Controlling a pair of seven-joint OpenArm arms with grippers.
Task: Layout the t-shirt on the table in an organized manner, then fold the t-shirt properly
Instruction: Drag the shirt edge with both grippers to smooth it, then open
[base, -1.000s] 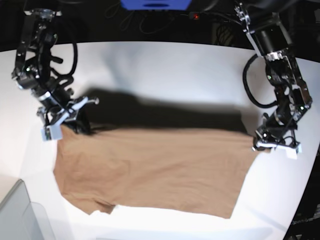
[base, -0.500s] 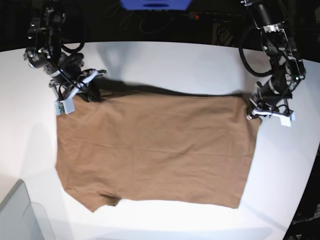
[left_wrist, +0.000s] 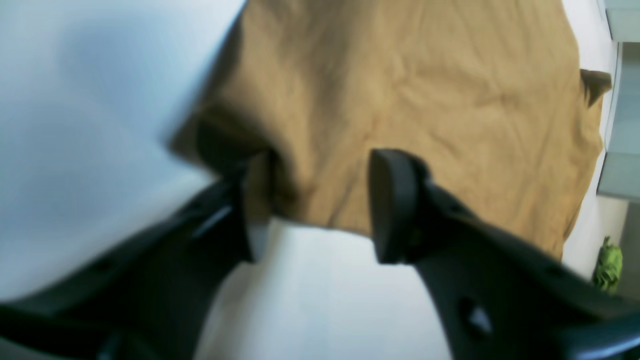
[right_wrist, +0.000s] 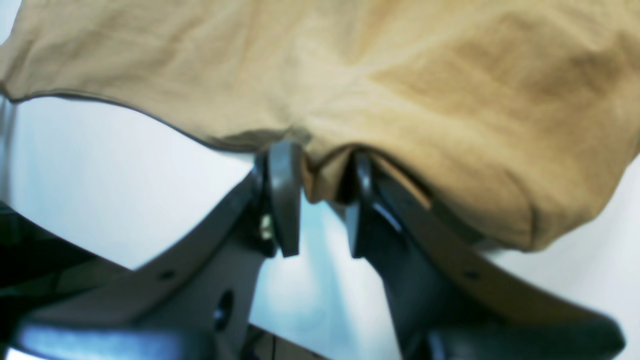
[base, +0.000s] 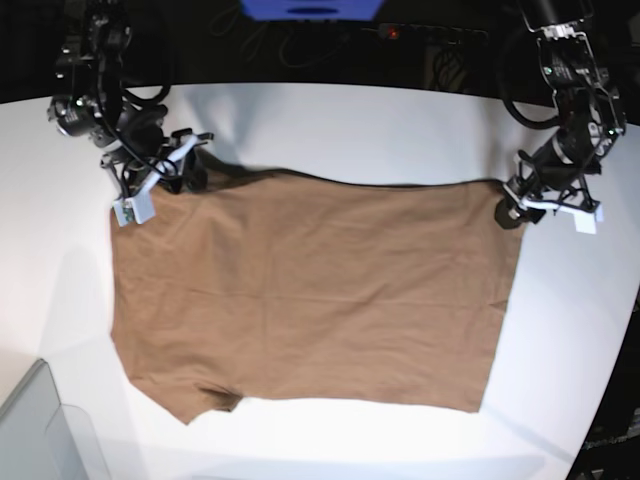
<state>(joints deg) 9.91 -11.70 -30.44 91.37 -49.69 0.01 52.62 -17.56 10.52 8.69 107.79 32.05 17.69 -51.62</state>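
I am looking down at one tan-brown t-shirt (base: 310, 295) spread flat on the white table (base: 340, 125), nearly filling the middle of it. Its long axis runs side to side across the base view, from one arm to the other. There is one shirt, one table and two arms, one at each far corner of the cloth.

The left gripper (left_wrist: 310, 205) sits at the far corner on the base view's right. In its wrist view the fingers stand wide apart. The shirt's edge lies just ahead of the fingertips and between them, and one corner of cloth touches the inside of one finger (left_wrist: 247, 200). I judge the cloth is released, or very nearly so.

The right gripper (right_wrist: 322, 200) sits at the far corner on the base view's left. Its fingers are narrowly parted, with a small bunch of the shirt's hem between them. I cannot tell whether they pinch the cloth or have just let it go.

From each gripper the shirt stretches away toward the near edge of the table. Both arms are equally close to it, each at its own corner. One sleeve (base: 205, 400) pokes out, crumpled, at the near corner below the right arm. I judge the laying out is almost done and the folding not yet begun.
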